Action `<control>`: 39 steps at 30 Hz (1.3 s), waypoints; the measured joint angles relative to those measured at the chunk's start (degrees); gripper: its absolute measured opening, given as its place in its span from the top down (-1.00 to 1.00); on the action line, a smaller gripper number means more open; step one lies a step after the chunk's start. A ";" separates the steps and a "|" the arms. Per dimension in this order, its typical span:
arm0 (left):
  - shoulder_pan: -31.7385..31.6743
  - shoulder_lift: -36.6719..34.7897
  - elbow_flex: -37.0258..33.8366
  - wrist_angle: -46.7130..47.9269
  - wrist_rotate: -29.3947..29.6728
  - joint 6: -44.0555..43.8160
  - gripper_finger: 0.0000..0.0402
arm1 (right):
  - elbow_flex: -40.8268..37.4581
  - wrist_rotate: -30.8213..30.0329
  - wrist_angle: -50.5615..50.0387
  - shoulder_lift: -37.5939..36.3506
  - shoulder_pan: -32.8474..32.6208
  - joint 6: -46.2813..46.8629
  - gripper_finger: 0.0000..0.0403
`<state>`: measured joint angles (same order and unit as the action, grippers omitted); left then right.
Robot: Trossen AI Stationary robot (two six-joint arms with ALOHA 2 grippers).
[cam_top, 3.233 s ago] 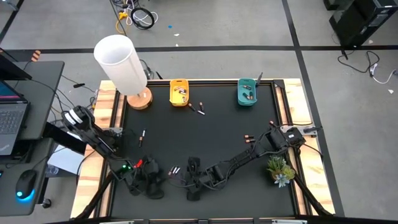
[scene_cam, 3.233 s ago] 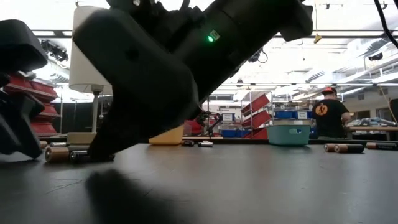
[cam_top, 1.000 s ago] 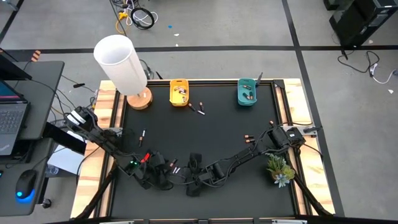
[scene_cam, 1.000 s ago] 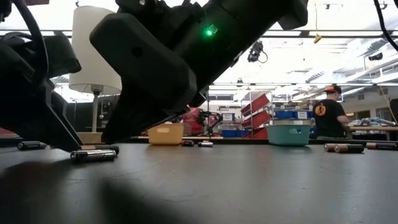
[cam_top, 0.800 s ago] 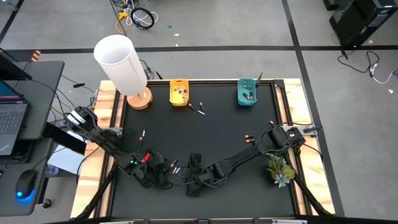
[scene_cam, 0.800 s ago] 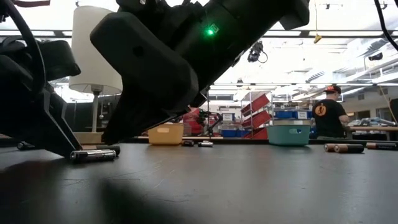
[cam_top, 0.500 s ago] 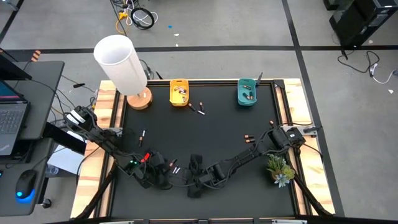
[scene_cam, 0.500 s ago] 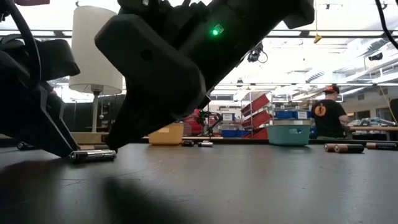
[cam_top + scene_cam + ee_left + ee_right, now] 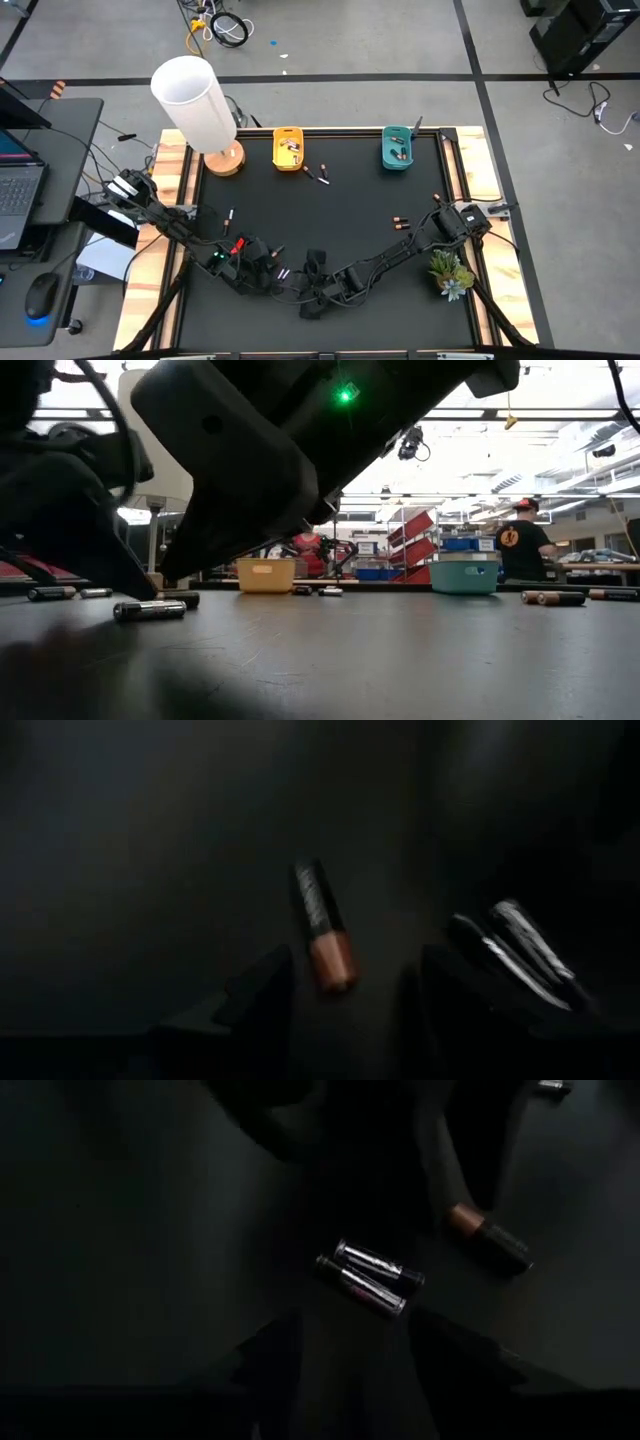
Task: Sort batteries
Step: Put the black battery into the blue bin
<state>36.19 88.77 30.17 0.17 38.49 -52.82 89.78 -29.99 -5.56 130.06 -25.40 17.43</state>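
At the near edge of the black table (image 9: 350, 215), both arms reach low toward the middle. In the left wrist view the left gripper (image 9: 345, 995) hangs just over the mat with its fingers spread wide, and a dark battery with a copper end (image 9: 322, 925) lies in the gap between the fingertips, not pinched. Beside it that view also catches a pair of silver-banded batteries (image 9: 520, 952) lying side by side, which the high view shows only as a pale speck (image 9: 283, 273) between the two grippers.

The right wrist view shows the right gripper (image 9: 350, 1342), also wide open, poised right at the same pair (image 9: 368, 1276), holding nothing; the copper-ended battery (image 9: 490, 1238) lies a little beyond.

The low view also shows these cells standing clear on the mat: one long battery (image 9: 150, 610) lies flat under the looming dark arm, with two more (image 9: 62, 593) farther back at the left.

The high view gives the rest: a stray battery (image 9: 229, 217) toward the left side, two (image 9: 400, 222) right of centre, and two (image 9: 318, 174) near the far bins. Along the far edge sit the yellow bin (image 9: 288, 148) and the teal bin (image 9: 397, 148), each with batteries inside, and a white lamp (image 9: 198, 105) at the far left corner. A small plant (image 9: 450, 270) stands at the right edge.

Beyond the table, the low view shows a person in a dark shirt (image 9: 522, 545).
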 joint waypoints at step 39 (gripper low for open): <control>-13.38 -0.17 -1.00 -0.86 -14.23 15.28 0.47 | 0.00 -3.67 0.76 0.02 -1.36 -0.87 0.05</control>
<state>22.81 88.60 29.16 -0.69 24.27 -37.54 89.78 -33.66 -4.80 130.08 -26.76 16.56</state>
